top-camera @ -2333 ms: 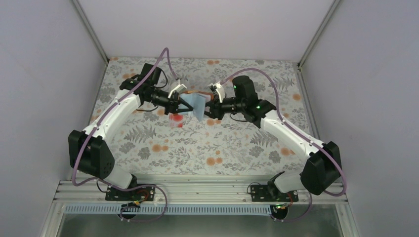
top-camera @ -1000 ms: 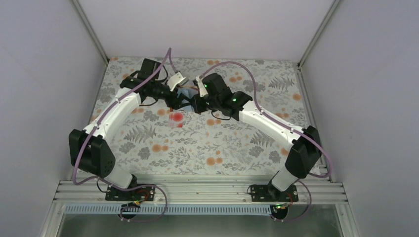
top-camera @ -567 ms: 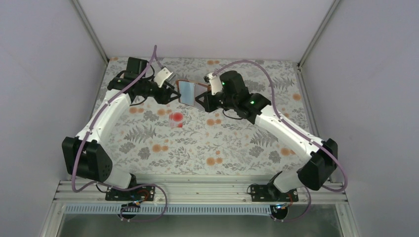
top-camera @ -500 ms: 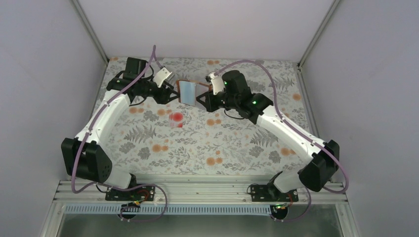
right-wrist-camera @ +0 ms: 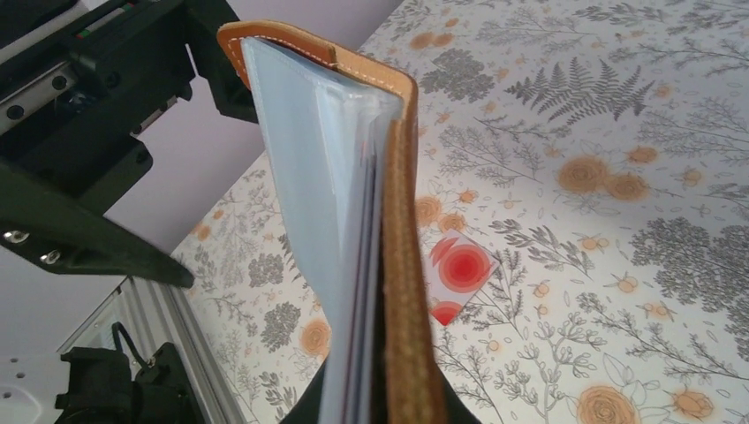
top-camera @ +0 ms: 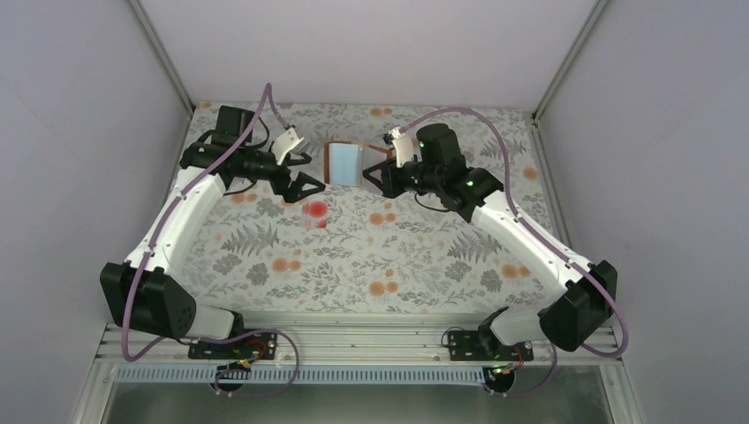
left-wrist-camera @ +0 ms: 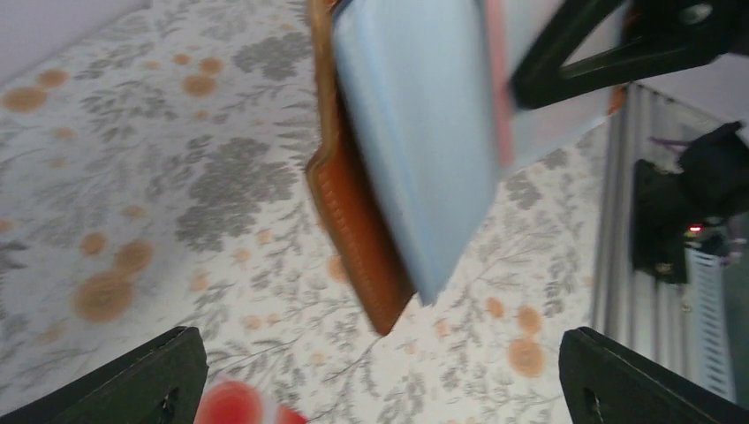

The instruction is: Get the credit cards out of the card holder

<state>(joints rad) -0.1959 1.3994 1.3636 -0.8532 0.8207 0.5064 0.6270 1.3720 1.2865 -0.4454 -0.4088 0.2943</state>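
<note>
Got the left arm point(top-camera: 190, 208) bent in from the left edge, left gripper point(top-camera: 307, 173) spread wide with nothing in it, just short of the card holder point(top-camera: 343, 163). Blotchy red-and-white credit card point(top-camera: 313, 214) flat on the table point(top-camera: 424, 256) below. Right gripper point(top-camera: 378, 173) clamped on the card holder's edge, holding it up in the air, right arm point(top-camera: 521, 234) stretched forward

The right pincer point(top-camera: 371, 170) grips the card holder point(top-camera: 343, 163) by its 3 o'clock edge, blue sleeves facing the camera. The left pincer point(top-camera: 308, 174), jaws spread, sits just apart at the holder's 9 o'clock. A red-blotched card point(top-camera: 313, 215) lies on the worktop point(top-camera: 424, 256) at the holder's 7 o'clock.
</note>
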